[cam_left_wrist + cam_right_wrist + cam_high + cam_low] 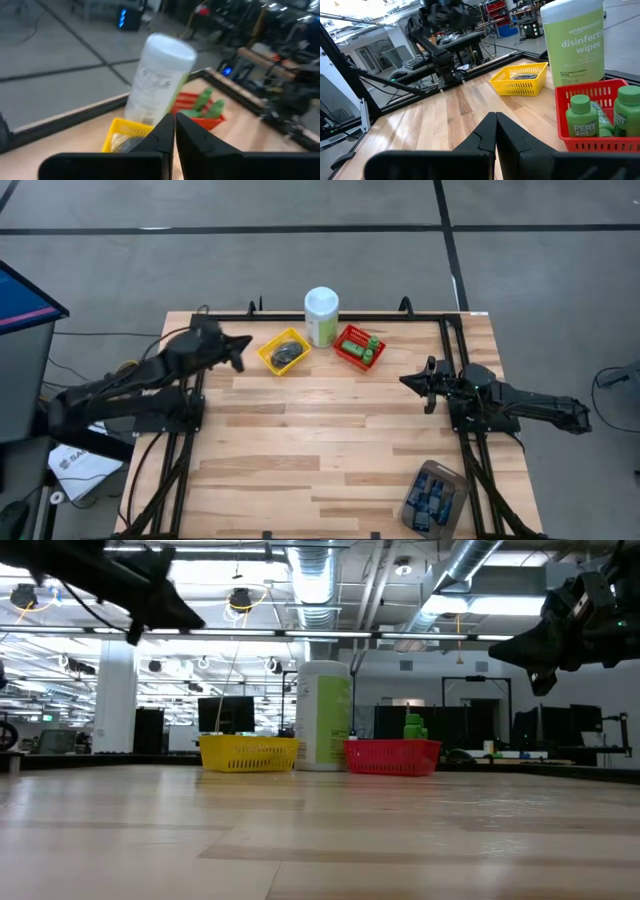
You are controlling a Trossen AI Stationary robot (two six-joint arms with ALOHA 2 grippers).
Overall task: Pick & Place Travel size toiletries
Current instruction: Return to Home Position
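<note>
Short green bottles point(580, 117) stand in a red basket point(348, 350) at the table's far side. A dark clear-wrapped bundle point(287, 353) lies in the yellow basket point(270, 360) to its left. Flat navy tubes point(433, 498) fill a grey container point(455, 476) at the near right. My left gripper point(238, 348) hangs shut above the table, just left of the yellow basket, with nothing in it; its fingers point(174, 117) point toward the baskets. My right gripper point(408, 379) waits shut and bare at the right, raised off the table.
A tall pale green wipes canister point(321, 316) with a white lid stands between and behind the two baskets. Black rails point(330, 316) run along the table's far, left and right edges. The middle and near part of the wooden table point(300, 450) lies bare.
</note>
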